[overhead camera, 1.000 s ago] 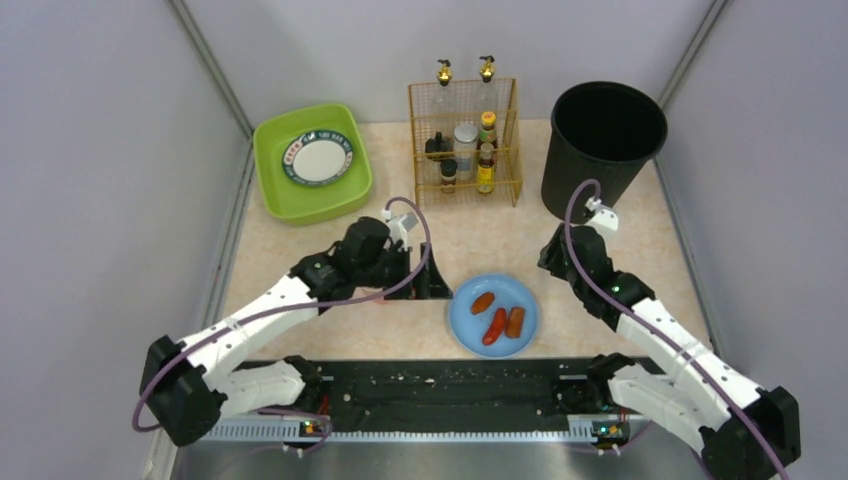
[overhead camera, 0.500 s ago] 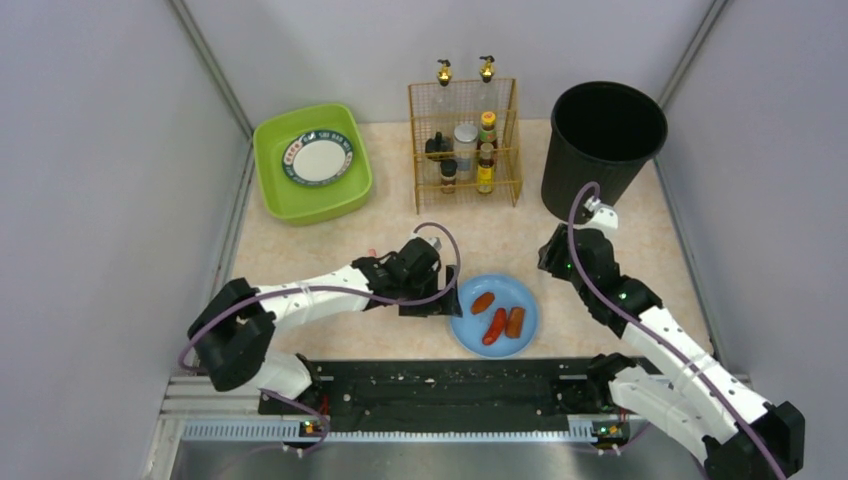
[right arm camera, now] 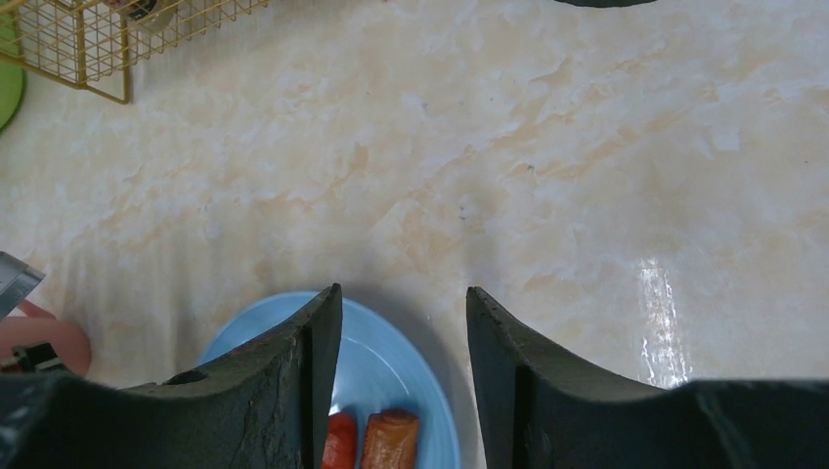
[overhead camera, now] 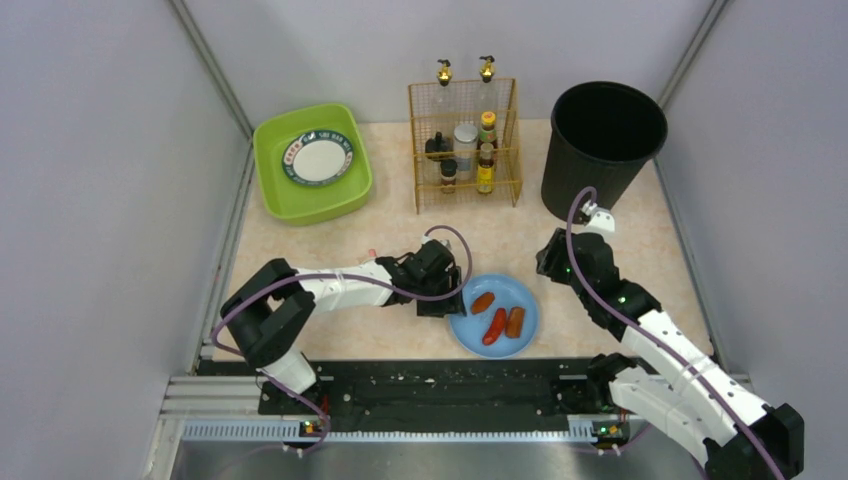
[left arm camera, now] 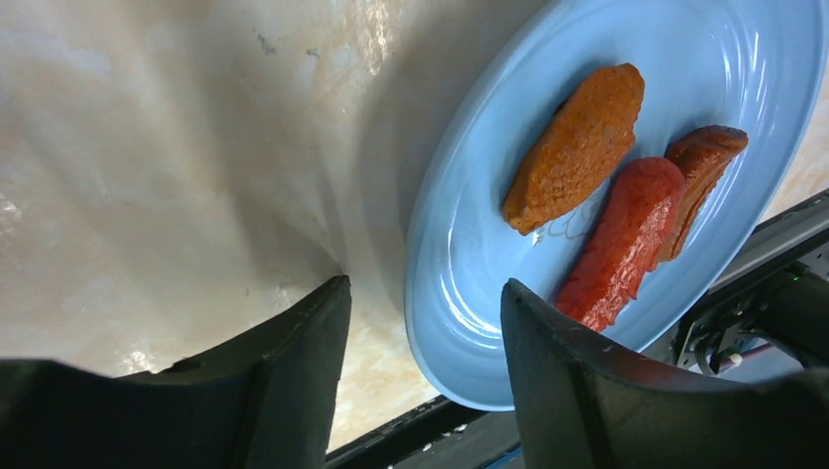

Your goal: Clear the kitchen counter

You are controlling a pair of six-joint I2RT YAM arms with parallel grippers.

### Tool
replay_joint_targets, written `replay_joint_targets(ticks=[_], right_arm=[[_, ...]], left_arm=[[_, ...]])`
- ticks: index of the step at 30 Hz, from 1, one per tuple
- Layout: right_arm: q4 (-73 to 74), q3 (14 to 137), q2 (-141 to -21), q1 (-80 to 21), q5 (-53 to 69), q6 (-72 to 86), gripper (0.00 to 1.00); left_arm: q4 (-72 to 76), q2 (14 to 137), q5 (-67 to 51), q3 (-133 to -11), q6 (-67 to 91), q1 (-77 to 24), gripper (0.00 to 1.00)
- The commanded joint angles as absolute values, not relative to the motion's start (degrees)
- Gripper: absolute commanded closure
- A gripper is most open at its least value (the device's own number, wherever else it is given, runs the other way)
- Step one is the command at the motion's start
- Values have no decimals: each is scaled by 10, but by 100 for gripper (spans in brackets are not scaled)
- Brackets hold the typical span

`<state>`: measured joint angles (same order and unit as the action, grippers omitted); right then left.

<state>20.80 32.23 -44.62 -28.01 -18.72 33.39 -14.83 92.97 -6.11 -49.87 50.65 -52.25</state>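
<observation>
The pale beige marbled kitchen counter (overhead camera: 510, 240) lies flat beneath both arms, seemingly longest left-to-right. Left gripper (left arm camera: 422, 293) spreads astride the rim of the round blue plate (left arm camera: 469, 244); right gripper (right arm camera: 401, 293) hangs spread nearby.

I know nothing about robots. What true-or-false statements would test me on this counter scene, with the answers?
1. The blue plate holds three pieces of food. True.
2. The left jaws are shut on the plate. False: they are open, with the plate's rim between them.
3. The black bin stands right of the wire rack. True.
4. The green tub is empty. False: a white plate lies in it.
</observation>
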Motion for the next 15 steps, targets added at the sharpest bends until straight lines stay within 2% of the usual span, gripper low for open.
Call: replay_joint_targets(ticks=[1,6,14,15], right_arm=[[186,322,-434,-286,-180,325,51],[185,320,-433,-286,-178,326,51],[190,319,-432,-286,-175,329,51],[191,319,-431,-286,-175,330,51]], left_arm=[[-127,953,-56,-498,513,-526,41],[-109,958,-55,-477,519,-526,58],[-79,966,-57,-451,521,-525,100],[-79,966,-57,-451,520,-525,100]])
